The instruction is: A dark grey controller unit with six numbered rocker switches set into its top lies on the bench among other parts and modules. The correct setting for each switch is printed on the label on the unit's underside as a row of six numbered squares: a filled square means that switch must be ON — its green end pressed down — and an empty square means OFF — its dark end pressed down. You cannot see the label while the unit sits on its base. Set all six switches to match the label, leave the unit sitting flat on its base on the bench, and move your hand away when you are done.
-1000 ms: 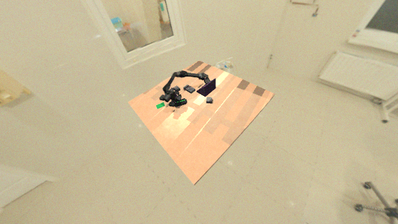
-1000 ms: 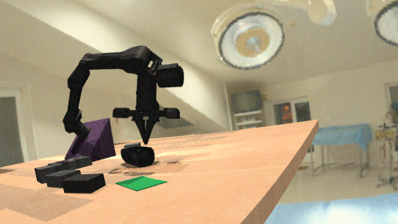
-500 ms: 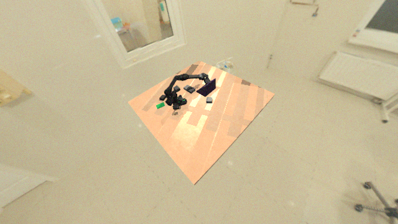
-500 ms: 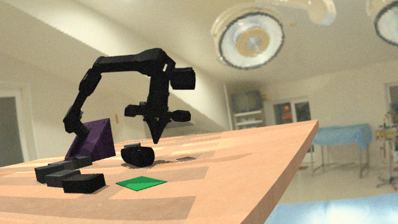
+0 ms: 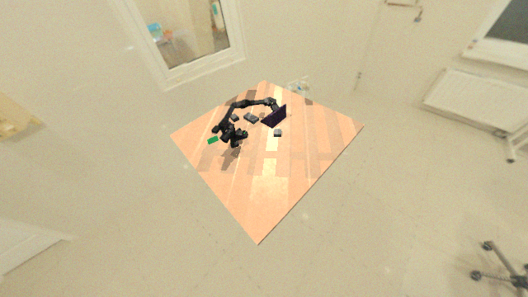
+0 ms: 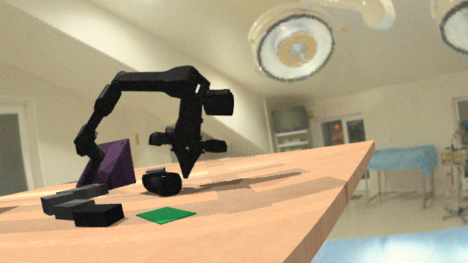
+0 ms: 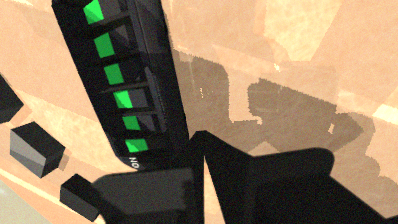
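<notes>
The dark controller unit [image 5: 245, 134] [image 6: 161, 185] [image 7: 176, 117] sits with its switches facing up on the bench [image 5: 270, 206] [image 6: 256, 223]. In the wrist view its row of green switch ends runs from the top edge down to the white ON mark [image 7: 133, 162]. The first, fourth and sixth green ends from the top look brighter; which ends are pressed is hard to tell. The underside label is hidden. My gripper [image 6: 186, 177] [image 7: 201, 135] is shut and empty, pointing down beside the unit, with its tips above the bench.
A purple wedge [image 5: 275, 117] [image 6: 122, 164] stands near the arm's base. Several dark blocks, including one block [image 6: 99, 215] near a flat green square [image 5: 212, 139] [image 6: 166, 215], lie to the side. A small grey block [image 5: 277, 132] lies beyond the unit.
</notes>
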Available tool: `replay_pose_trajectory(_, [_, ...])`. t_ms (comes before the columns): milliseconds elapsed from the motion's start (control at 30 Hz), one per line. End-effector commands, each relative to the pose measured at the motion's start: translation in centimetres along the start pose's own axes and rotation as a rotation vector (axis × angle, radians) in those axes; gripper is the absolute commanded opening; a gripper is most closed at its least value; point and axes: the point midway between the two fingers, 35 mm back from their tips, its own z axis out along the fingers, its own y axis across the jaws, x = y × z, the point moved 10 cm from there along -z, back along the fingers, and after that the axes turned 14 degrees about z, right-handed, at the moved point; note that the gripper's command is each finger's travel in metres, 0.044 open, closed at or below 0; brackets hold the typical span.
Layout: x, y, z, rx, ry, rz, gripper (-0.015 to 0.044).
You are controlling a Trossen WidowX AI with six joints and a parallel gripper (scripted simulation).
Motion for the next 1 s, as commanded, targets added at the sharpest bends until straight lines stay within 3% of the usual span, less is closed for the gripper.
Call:
replay_pose_trajectory(0, [-0.2,-0.5,0.7,-0.009,0.005,-0.025,0.0000])
replay_pose_trajectory(967, [-0.2,-0.6,2.5,-0.028,0.002,-0.077,0.0000])
